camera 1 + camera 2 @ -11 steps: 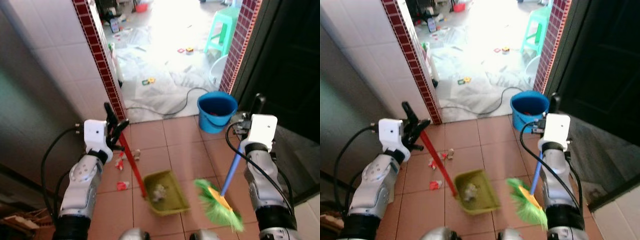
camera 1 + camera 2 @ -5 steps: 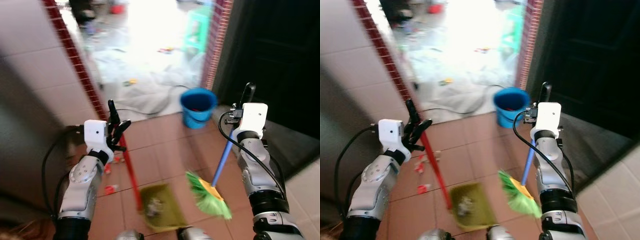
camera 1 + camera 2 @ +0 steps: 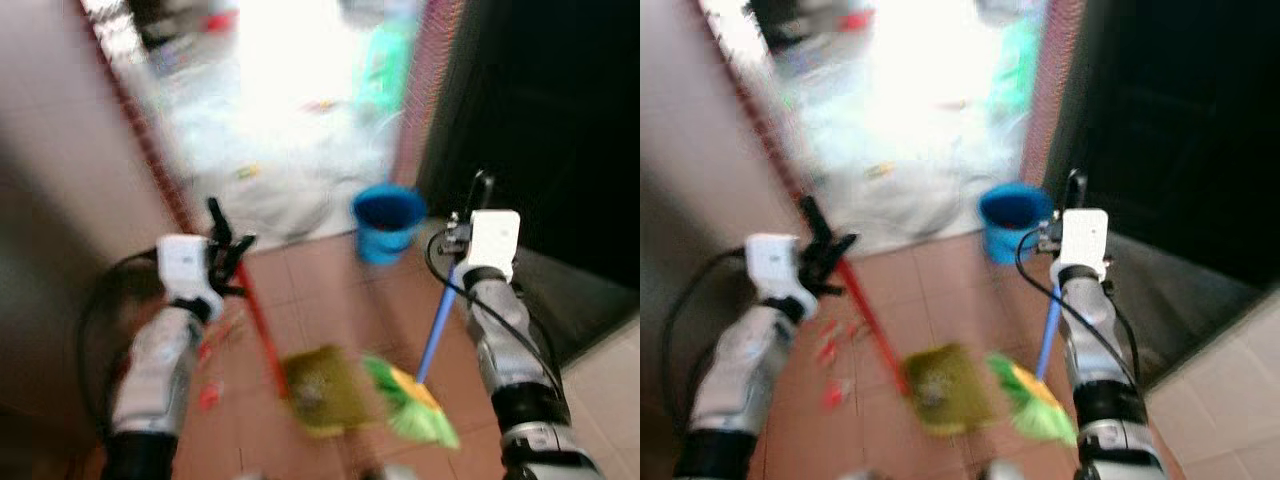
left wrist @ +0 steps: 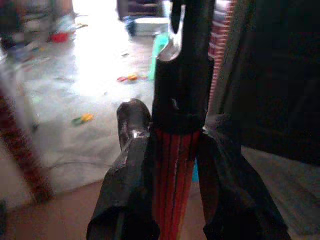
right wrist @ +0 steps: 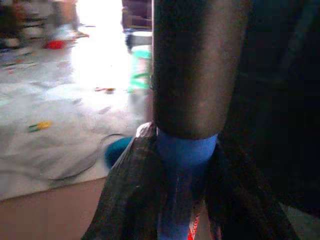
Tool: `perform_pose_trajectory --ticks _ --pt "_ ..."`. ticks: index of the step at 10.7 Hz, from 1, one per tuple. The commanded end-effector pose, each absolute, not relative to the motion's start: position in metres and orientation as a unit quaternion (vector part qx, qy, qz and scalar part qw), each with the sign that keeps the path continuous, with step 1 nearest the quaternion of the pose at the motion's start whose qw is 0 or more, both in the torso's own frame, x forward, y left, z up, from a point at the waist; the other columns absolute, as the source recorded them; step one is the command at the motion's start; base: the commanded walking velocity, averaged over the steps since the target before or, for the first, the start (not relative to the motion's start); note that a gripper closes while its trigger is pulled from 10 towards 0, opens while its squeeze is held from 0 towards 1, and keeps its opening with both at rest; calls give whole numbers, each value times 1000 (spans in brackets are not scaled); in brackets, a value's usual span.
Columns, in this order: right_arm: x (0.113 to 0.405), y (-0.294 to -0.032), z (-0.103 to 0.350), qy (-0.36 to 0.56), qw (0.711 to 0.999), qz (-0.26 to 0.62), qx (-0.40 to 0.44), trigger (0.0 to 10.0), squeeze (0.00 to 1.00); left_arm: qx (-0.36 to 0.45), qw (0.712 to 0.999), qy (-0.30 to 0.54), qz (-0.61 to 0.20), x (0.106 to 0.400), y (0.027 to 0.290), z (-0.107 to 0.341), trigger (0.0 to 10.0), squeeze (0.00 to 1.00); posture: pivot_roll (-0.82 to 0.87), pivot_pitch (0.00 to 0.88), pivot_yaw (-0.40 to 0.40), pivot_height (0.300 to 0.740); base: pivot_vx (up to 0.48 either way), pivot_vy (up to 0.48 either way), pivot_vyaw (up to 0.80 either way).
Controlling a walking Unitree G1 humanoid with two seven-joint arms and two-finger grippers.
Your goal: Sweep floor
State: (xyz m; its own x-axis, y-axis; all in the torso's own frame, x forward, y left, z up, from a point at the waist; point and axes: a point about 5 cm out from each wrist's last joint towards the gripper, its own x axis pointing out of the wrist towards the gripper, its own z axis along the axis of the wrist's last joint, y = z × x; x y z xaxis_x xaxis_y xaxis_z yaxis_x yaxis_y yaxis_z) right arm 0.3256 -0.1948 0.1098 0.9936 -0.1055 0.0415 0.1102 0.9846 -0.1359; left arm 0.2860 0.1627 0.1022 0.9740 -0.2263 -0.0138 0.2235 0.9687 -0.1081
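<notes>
Right wrist view: left pincer [image 4: 172, 150] clamps dustpan handle [image 4: 175, 165]; right pincer [image 5: 182, 165] grips broom [image 5: 182, 190].

Down the middle of the frame runs the broom handle [image 5: 186, 165] — blue below, capped above by a wide black grip [image 5: 200, 65] that reaches the top edge. The right gripper [image 5: 185, 200] clamps the blue part, one black finger [image 5: 127, 200] pressed on either side at the bottom centre. Behind, at left, a bright, blurred pale floor [image 5: 45, 125] carries scattered small items — a yellow-green scrap [image 5: 39, 126] at mid-left, a red object [image 5: 54, 44] at upper left. A blue bucket [image 5: 117, 150] sits just left of the fingers; the right side is dark.
</notes>
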Motion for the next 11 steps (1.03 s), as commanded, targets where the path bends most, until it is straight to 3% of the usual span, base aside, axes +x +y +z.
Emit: perform_pose_trajectory --ticks 1,6,11 --pt "329 -200 116 -28 994 -63 -79 10000 0 -62 989 -35 -130 291 155 127 10000 0 -27 0 48 740 322 0 -800" --pt "336 -192 116 -27 995 -53 -82 10000 0 -79 982 -105 -134 309 159 174 10000 0 -9 0 36 740 361 0 -129" --pt "339 -192 114 -22 995 -48 -87 10000 0 -126 959 -219 -130 322 170 251 10000 0 -13 0 32 740 477 0 0"
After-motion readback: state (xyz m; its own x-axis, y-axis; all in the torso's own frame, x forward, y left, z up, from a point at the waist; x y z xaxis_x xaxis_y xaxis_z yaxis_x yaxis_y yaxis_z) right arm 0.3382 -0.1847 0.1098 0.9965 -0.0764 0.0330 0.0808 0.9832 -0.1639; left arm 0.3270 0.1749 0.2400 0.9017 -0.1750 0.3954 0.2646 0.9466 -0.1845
